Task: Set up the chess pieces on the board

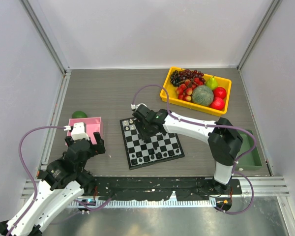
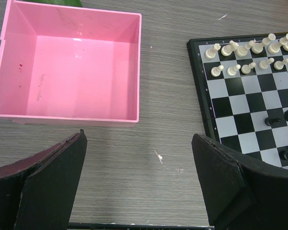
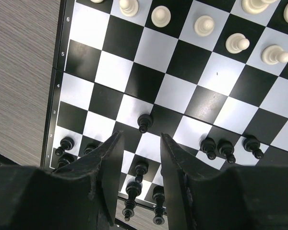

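Both empty: left jaws spread wide near pink tray (image 2: pixel 72 118); right jaws slightly parted above board (image 3: pixel 149 52), black pawn (image 3: pixel 144 122) just ahead.

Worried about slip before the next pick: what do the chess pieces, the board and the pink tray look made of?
Chess pieces: probably moulded plastic, smooth, with soft highlights on the white ones.
Board: hard, glossy face with glare and a few specks; plastic or laminate, unclear.
Pink tray: thin-walled plastic, semi-gloss, scuffed inside.
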Controlling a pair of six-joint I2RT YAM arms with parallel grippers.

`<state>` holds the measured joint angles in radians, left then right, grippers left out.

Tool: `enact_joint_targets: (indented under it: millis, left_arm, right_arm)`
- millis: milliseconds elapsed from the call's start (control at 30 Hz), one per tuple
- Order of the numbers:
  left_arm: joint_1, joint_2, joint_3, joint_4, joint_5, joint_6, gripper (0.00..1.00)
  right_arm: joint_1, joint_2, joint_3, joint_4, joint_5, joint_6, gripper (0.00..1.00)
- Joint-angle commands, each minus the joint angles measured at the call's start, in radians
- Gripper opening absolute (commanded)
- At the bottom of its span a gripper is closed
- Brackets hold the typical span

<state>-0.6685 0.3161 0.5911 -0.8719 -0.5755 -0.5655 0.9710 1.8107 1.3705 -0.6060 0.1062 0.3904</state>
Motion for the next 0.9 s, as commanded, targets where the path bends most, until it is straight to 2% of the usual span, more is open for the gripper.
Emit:
enact_joint_targets:
  millis: [0,467,667,767,867]
  left_arm:
    - [-0.002,0.000,0.001,0.037,-0.017,0.004,0.99]
    - [-0.002,0.011,0.001,0.037,-0.018,0.003,0.99]
    - [-0.002,0.011,-0.001,0.039,-0.020,0.003,0.99]
    - [-0.003,0.011,0.001,0.037,-0.020,0.003,0.99]
    - [-0.002,0.012,0.000,0.039,-0.020,0.001,0.99]
  right_arm:
    - [-0.011,-0.007,0.006,0.025,0.003,-0.013,0.42]
    - [-0.014,0.053,0.015,0.040,-0.042,-0.015,0.40]
    - [-0.015,0.081,0.027,0.045,-0.043,-0.021,0.34]
    - [-0.015,0.088,0.025,0.043,-0.051,-0.021,0.27]
    - [-0.015,0.084,0.022,0.043,-0.059,-0.018,0.26]
